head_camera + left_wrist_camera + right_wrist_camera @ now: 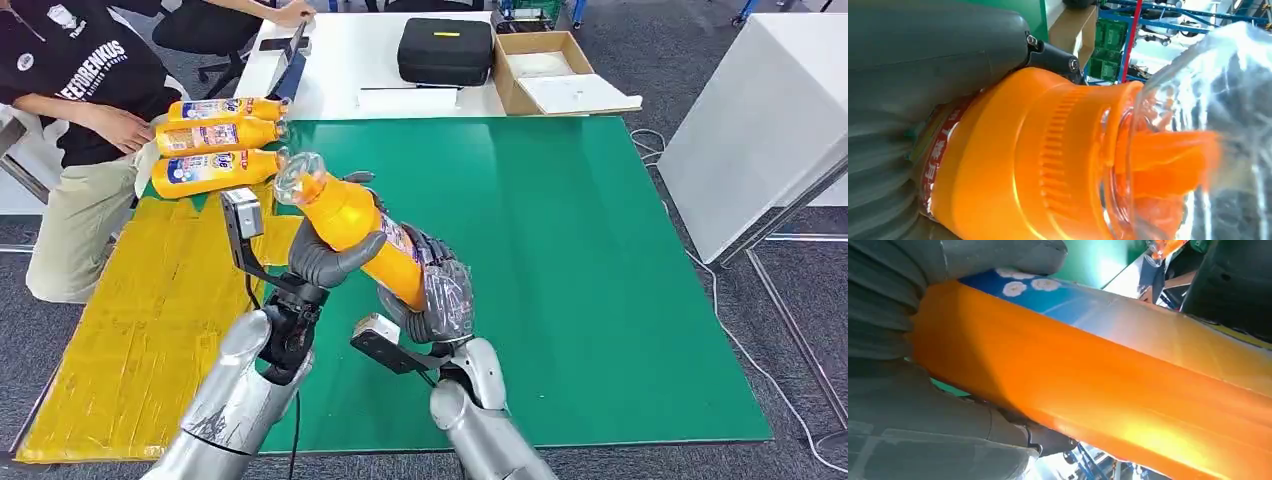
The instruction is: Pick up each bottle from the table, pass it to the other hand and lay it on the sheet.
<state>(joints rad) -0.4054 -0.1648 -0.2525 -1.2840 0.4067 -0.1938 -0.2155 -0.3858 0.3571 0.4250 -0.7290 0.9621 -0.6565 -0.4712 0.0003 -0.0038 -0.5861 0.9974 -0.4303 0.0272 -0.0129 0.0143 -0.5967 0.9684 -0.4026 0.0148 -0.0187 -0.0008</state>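
Orange bottle [352,222] gripped by both left robot hand [325,262] and right robot hand [440,292], above green mat [560,260].

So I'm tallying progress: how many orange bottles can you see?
4. Three bottles lie side by side at the yellow sheet's far end; one is gripped by both hands.

Head view: bright, even overhead light; soft, faint shadows under the arms on the green mat [560,280]. White table [340,60] near blown out. Image sharp, slight bending at edges.
Left wrist view: bottle [1038,160] very close, soft focus; clear cap [1208,125] blurred with glare.
Right wrist view: broad glossy highlight on bottle, background overexposed.
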